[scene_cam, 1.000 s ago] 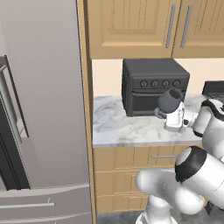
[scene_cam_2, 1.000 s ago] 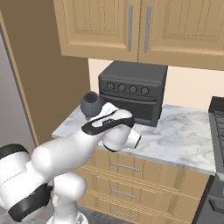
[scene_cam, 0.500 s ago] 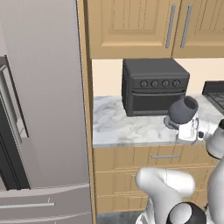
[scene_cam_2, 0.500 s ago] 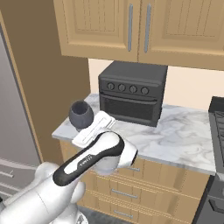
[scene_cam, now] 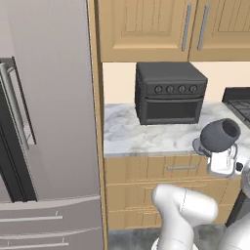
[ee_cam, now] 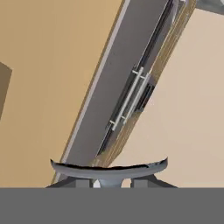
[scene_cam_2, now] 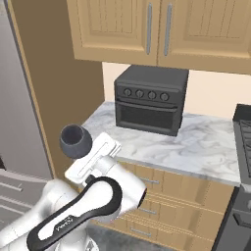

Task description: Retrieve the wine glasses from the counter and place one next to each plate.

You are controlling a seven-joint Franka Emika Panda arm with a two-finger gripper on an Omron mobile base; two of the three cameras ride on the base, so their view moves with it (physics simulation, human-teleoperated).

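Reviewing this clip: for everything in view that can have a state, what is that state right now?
wine glass: held by its stem, tilted, clear of the counter
end effector: shut on the wine glass
toaster oven: door closed
upper cabinets: doors closed
drawers: closed
fridge: doors closed

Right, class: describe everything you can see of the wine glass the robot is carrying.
The wine glass is smoky grey and translucent, with a rounded bowl, a short stem and a round foot. It is held in the gripper with the jaws shut on its lower part. It is tilted rather than upright, its dark open mouth showing. It is off the counter, in front of the front edge. In the hand view its foot shows as a grey arc.
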